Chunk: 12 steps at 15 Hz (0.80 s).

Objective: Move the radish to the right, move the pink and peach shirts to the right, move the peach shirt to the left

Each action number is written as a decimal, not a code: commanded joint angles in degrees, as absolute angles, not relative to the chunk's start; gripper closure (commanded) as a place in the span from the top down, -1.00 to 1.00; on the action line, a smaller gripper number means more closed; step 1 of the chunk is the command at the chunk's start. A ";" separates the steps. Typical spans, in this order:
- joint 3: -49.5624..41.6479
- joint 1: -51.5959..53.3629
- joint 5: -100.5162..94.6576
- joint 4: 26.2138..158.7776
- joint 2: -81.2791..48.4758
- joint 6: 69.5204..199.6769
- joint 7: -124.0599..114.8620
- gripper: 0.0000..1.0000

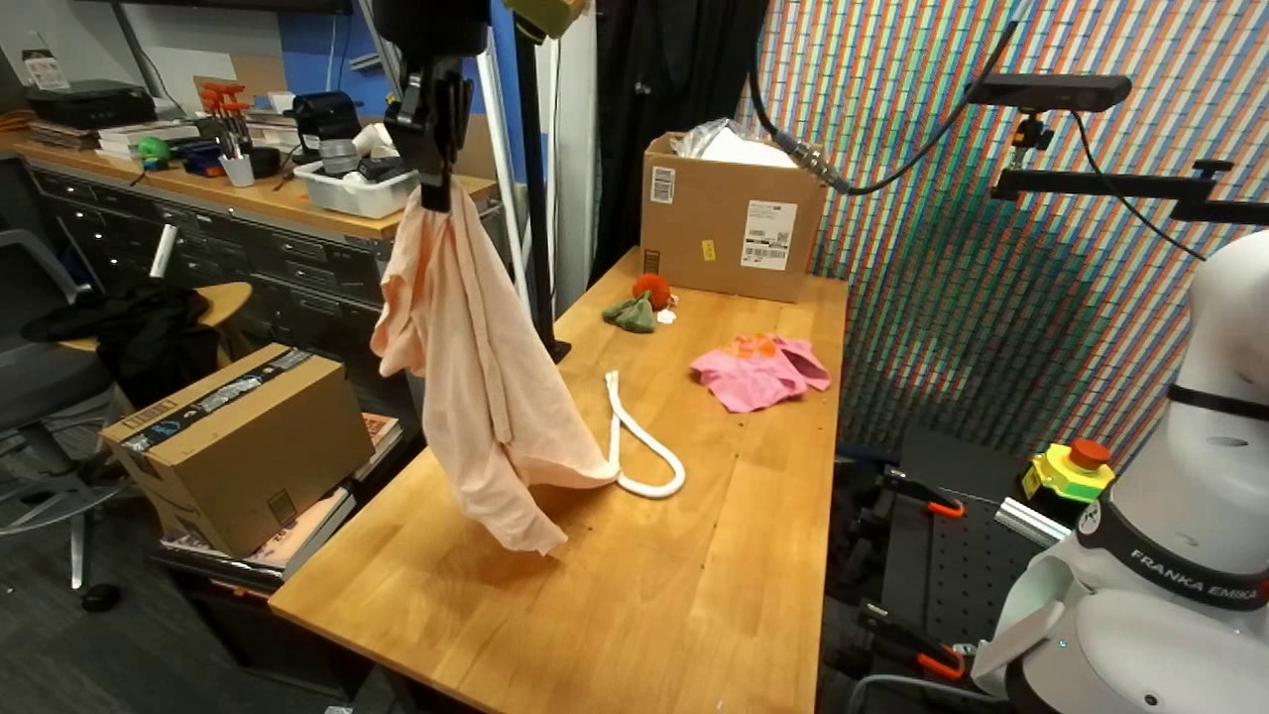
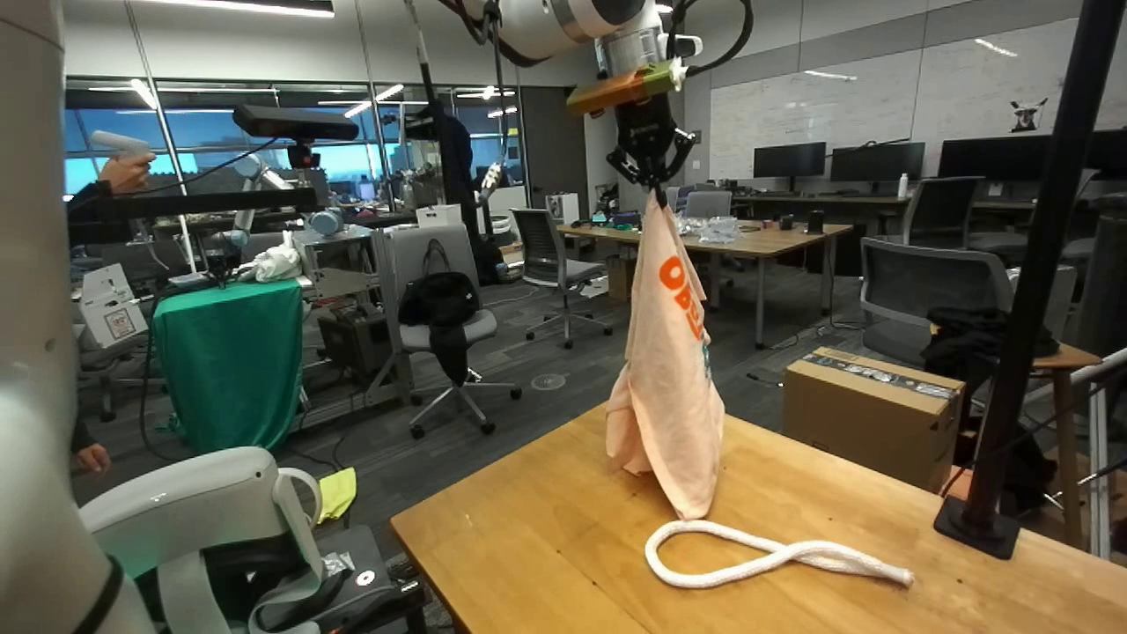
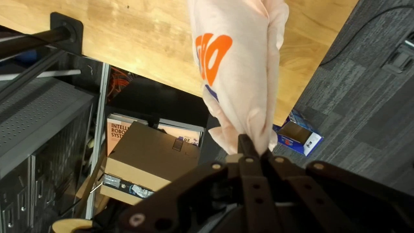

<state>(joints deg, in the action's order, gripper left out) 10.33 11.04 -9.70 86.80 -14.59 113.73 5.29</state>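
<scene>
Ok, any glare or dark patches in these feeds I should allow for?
Wrist view: a pale sheen on the table, and the end effector is very dark, with detail partly lost; in an exterior view, a soft shadow on the table beneath the peach shirt; in an exterior view, bright streaks of light on the whiteboard behind.

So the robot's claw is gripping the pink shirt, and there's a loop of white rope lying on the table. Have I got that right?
Not quite: both exterior views show the gripper holding the peach shirt; the pink shirt lies on the table. The white rope is indeed looped there.
</scene>
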 commanded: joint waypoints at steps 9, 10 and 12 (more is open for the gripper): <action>10.93 15.75 -9.28 66.67 -28.72 97.87 9.90 -0.98; 10.90 15.72 -8.96 65.74 -29.92 97.11 10.41 -0.98; 10.83 15.65 -8.57 63.85 -32.53 96.36 11.28 -0.98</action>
